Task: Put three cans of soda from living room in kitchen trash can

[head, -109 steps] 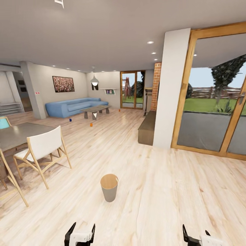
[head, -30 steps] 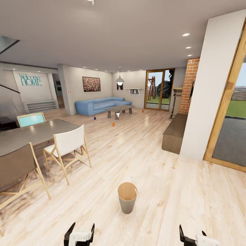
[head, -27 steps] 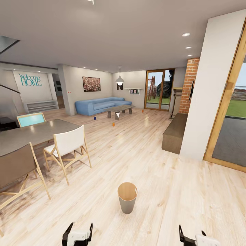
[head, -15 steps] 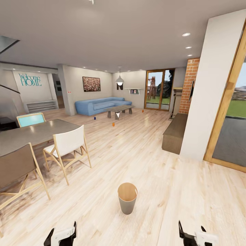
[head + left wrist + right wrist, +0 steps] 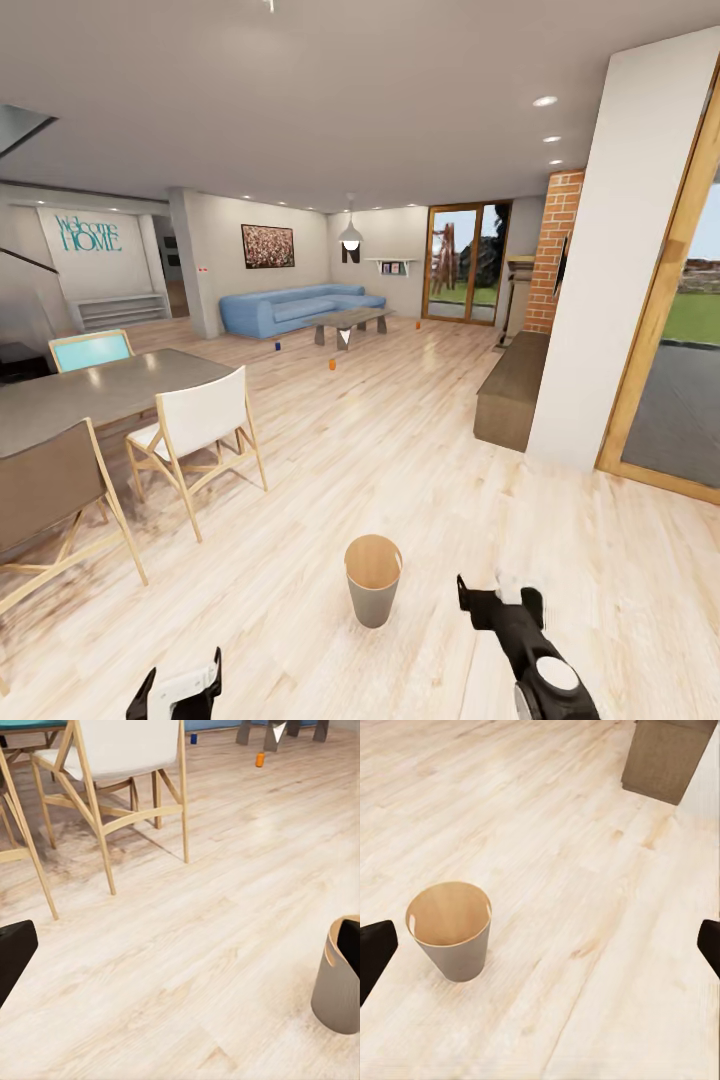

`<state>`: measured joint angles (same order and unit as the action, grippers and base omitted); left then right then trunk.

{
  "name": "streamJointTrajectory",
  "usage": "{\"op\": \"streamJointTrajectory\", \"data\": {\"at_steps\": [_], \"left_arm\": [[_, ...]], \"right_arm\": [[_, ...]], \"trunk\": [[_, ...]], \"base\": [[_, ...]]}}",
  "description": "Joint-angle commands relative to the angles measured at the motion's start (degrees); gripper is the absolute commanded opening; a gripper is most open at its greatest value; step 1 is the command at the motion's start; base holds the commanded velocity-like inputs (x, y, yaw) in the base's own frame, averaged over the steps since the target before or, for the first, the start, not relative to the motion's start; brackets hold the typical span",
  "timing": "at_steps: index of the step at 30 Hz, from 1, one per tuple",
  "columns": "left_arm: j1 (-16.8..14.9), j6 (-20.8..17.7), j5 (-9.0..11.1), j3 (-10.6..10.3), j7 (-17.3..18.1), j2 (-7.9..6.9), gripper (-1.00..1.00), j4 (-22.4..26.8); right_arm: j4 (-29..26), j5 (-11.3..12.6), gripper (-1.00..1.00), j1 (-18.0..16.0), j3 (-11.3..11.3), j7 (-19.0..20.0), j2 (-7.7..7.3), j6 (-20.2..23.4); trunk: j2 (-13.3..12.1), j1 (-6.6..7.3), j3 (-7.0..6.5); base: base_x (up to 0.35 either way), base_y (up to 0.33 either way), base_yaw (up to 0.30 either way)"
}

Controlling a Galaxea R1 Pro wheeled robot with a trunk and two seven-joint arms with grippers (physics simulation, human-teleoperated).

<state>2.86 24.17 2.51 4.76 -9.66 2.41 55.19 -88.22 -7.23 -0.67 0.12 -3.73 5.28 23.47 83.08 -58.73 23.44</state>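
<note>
Head view: tash can stands upright, mouth up; both pincers spread apart, empty.

Bare floor surrounds bin; chairs leftward.

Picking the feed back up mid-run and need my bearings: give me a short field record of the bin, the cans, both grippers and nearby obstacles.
trash can: upright on the wood floor, just ahead of the robot, empty inside
orange cans: two, on the floor far off; one in front of the low table, one near the glass doors
blue can: on the floor by the sofa
left gripper: open, empty
right gripper: open, empty, raised beside the bin
obstacles: dining chair and table to the left
</note>
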Motion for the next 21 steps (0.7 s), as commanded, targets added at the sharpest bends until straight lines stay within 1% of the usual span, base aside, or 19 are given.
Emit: {"op": "streamJointTrajectory", "data": {"at_steps": [1, 3, 6, 7, 9, 11, 13, 14, 16, 18, 21], "left_arm": [[0.0, 0.0, 0.0, 0.0, 0.0, 0.00, 1.00, 0.0], [0.0, 0.0, -0.1, 0.0, 0.0, 0.02, 1.00, 0.0], [0.0, 0.0, -0.1, -0.1, 0.0, 0.04, 1.00, 0.0], [0.0, 0.0, -0.2, -0.1, 0.0, 0.04, 1.00, -0.1], [0.0, 0.0, -0.2, -0.2, 0.0, 0.05, 1.00, -0.1], [0.0, 0.0, -0.2, -0.2, 0.1, 0.05, 1.00, -0.1], [0.0, 0.0, -0.2, -0.2, 0.1, 0.05, 1.00, -0.1], [0.0, 0.0, -0.2, -0.2, 0.1, 0.05, 1.00, -0.1], [0.0, 0.0, -0.2, -0.2, 0.1, 0.05, 1.00, 0.0], [0.0, 0.0, -0.2, -0.3, 0.1, 0.05, 1.00, 0.0], [0.0, 0.0, -0.3, -0.3, 0.1, 0.05, 1.00, 0.0]], "right_arm": [[0.0, 0.0, 1.00, 0.0, 0.0, 0.0, 0.00, 0.1], [-0.9, 0.1, 1.00, -2.2, 1.4, -1.7, 0.09, 7.1], [-1.6, 0.3, 1.00, -7.0, 3.5, -3.8, 0.19, 16.4], [-1.7, 0.5, 1.00, -11.8, 5.2, -4.8, 0.18, 23.8], [-1.4, 0.7, 1.00, -14.9, 5.9, -5.1, 0.18, 27.7], [-1.0, 0.8, 1.00, -17.9, 6.4, -4.7, 0.17, 31.2], [-0.2, 0.9, 1.00, -20.7, 6.6, -3.2, 0.17, 33.9], [-0.2, 0.9, 1.00, -20.7, 6.6, -3.2, 0.17, 33.9], [1.4, 1.0, 1.00, -23.2, 6.8, -0.2, 0.17, 35.7], [4.4, 1.0, 1.00, -25.8, 6.7, 3.5, 0.11, 36.5], [11.7, 1.0, 1.00, -30.6, 6.5, 8.0, -0.05, 36.5]], "trunk": [[0.0, 0.00, 0.00], [0.0, 0.00, 0.00], [0.0, 0.00, 0.00], [0.0, 0.00, 0.00], [0.0, 0.00, 0.00], [0.0, 0.00, 0.00], [0.0, 0.00, 0.00], [0.0, 0.00, 0.00], [0.0, 0.00, 0.00], [0.0, 0.00, 0.00], [0.0, 0.00, 0.00]], "base": [[0.000, 0.000, 0.000], [0.000, 0.000, 0.000], [0.000, 0.000, 0.000], [0.000, 0.000, 0.000], [0.000, 0.000, 0.000], [0.000, 0.000, 0.000], [0.000, 0.000, 0.000], [0.000, 0.000, 0.000], [0.000, 0.000, 0.000], [0.000, 0.000, 0.000], [0.000, 0.000, 0.000]]}}
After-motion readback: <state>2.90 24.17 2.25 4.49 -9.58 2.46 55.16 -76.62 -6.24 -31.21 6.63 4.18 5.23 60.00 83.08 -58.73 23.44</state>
